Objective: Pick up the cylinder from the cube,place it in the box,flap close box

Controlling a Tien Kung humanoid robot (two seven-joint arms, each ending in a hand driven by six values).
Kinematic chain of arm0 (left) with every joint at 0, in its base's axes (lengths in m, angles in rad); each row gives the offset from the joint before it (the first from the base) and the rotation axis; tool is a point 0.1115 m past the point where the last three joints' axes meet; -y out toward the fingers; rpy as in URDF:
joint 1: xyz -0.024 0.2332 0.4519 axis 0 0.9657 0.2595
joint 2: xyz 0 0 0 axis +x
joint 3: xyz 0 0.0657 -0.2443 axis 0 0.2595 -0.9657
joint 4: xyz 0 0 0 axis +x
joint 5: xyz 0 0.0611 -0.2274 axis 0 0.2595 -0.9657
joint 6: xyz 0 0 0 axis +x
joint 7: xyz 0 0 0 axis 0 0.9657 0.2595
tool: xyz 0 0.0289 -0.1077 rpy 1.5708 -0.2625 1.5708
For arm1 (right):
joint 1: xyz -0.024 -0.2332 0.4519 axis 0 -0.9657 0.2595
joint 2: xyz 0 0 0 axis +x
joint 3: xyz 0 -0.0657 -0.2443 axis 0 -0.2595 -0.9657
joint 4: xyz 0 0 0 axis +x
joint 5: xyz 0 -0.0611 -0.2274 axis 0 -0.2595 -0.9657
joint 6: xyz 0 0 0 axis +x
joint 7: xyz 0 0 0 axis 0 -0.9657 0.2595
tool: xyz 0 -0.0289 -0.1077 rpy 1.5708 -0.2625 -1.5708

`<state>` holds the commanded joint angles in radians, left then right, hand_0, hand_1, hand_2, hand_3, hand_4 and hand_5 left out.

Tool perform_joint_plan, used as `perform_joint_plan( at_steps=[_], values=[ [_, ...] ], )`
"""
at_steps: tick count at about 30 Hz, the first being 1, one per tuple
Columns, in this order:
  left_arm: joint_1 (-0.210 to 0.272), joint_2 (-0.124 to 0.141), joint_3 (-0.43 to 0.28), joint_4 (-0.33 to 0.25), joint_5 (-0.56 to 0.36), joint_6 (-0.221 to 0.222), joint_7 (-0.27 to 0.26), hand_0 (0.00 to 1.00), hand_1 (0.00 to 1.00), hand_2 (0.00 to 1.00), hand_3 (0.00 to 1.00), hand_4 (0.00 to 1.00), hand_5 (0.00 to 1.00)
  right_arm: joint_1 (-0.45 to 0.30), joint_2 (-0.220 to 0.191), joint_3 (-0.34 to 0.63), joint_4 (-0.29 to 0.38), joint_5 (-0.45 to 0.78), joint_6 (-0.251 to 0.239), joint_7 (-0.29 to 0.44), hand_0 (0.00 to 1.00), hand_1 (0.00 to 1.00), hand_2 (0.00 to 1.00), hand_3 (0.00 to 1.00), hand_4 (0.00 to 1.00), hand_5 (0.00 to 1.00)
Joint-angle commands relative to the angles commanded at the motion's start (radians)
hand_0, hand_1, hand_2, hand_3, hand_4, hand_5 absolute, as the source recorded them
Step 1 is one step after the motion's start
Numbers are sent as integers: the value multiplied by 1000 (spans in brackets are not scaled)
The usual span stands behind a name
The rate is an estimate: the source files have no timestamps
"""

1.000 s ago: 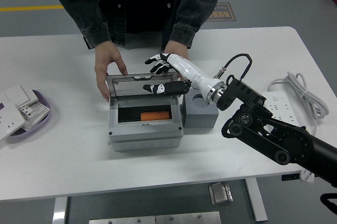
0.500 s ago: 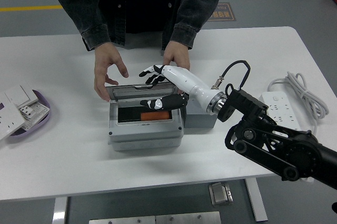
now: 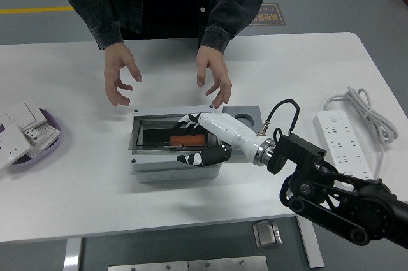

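The grey box stands at the table's middle with its dark-framed lid lowered almost flat over the opening. Through the lid the orange cylinder shows lying inside. My right hand rests on the lid's right part, its fingers spread over the top and the thumb at the box's front edge, holding nothing. The grey cube with its round hole stands behind my wrist, to the box's right. The person's two hands hover open behind the box, touching nothing.
A purple tray with white switch plates sits at the left edge. A white power strip and its coiled cable lie at the right. My black right forearm crosses the table's near right corner.
The lid has swung from upright down over the box under my right hand, which moved nearer and lower. The person let go of the lid and drew both hands back.
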<state>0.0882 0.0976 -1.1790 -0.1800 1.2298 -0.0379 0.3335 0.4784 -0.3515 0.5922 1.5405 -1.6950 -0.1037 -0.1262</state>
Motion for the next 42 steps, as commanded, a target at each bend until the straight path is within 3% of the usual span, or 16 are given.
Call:
perform_joint_plan(
  at_steps=[6, 12, 20, 24, 30, 35, 42],
  values=[
    [5, -2, -10, 0, 9, 2, 5, 611, 618, 581, 628, 688, 200, -82, 12, 136, 38, -20, -25, 19, 614, 602, 660, 730, 839, 444],
    [11, -5, -6, -1, 4, 4, 6, 611, 618, 581, 628, 688, 200, -181, 58, 317, 72, -15, -68, 73, 610, 600, 658, 717, 833, 441],
    [12, -7, -3, -2, 1, 6, 6, 611, 618, 581, 628, 688, 200, -288, 113, 525, 37, 49, -89, 134, 571, 574, 643, 696, 828, 449],
    [12, -10, -5, -5, 0, 8, 11, 611, 618, 581, 628, 688, 200, -327, 121, 616, 8, 109, -78, 170, 550, 560, 636, 673, 814, 461],
    [5, -8, -11, -6, 8, 8, 12, 611, 618, 581, 628, 688, 200, -351, 110, 671, -21, 174, -29, 211, 549, 561, 634, 669, 809, 468],
    [0, -5, -17, -8, 19, 5, 16, 611, 618, 581, 628, 688, 200, -355, 128, 674, -56, 292, 7, 303, 564, 571, 639, 671, 807, 461],
    [2, 5, -52, -13, 63, 1, 29, 611, 618, 581, 628, 688, 201, -359, 146, 701, -62, 454, 3, 424, 577, 585, 640, 672, 794, 437]
  ],
)
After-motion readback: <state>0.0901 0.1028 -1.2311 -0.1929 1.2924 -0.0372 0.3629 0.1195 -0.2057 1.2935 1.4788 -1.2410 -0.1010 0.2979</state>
